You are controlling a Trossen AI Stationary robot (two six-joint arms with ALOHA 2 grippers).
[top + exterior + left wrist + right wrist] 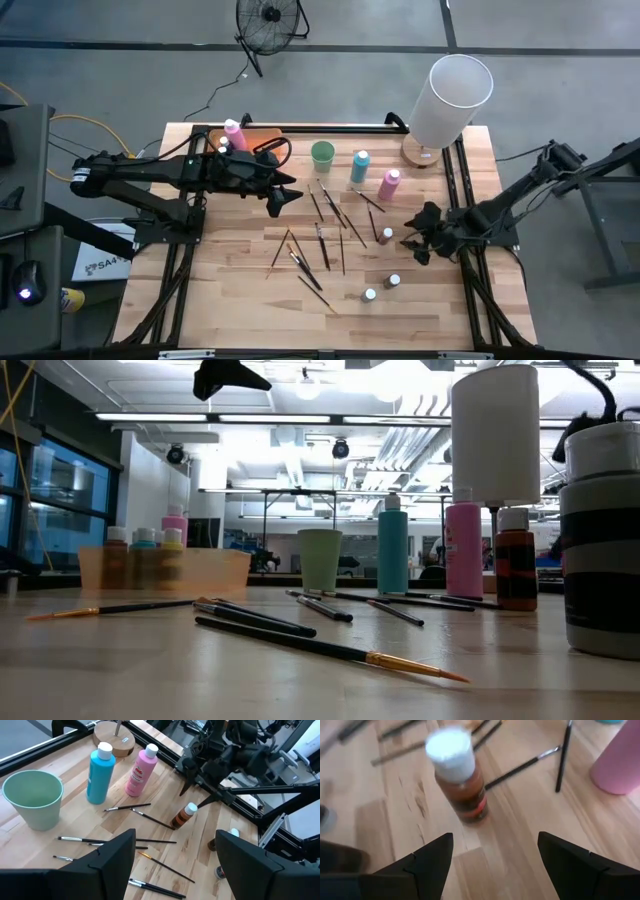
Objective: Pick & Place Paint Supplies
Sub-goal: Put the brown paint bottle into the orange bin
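A: Wooden bench (230,300), with brushes (308,262) scattered across its middle. Where do the bottles stand?

B: The blue bottle (360,165) and the pink bottle (389,183) stand side by side at the far side, right of the green cup (322,155). A brown bottle (459,775) with a white cap stands just beside the right hand (417,242). Two more small bottles (382,288) stand nearer, right of centre.

A: And that right hand?

B: Fingers apart, nothing between them, low over the bench with the brown bottle just ahead.

A: The left one?

B: The left hand (281,196) hangs above the bench left of the cup, its fingers spread too, holding nothing.

A: Anything in the tray?

B: The orange tray (165,570) at the far left holds several small bottles and another pink bottle (234,134). A white lamp (450,100) stands at the far right corner.
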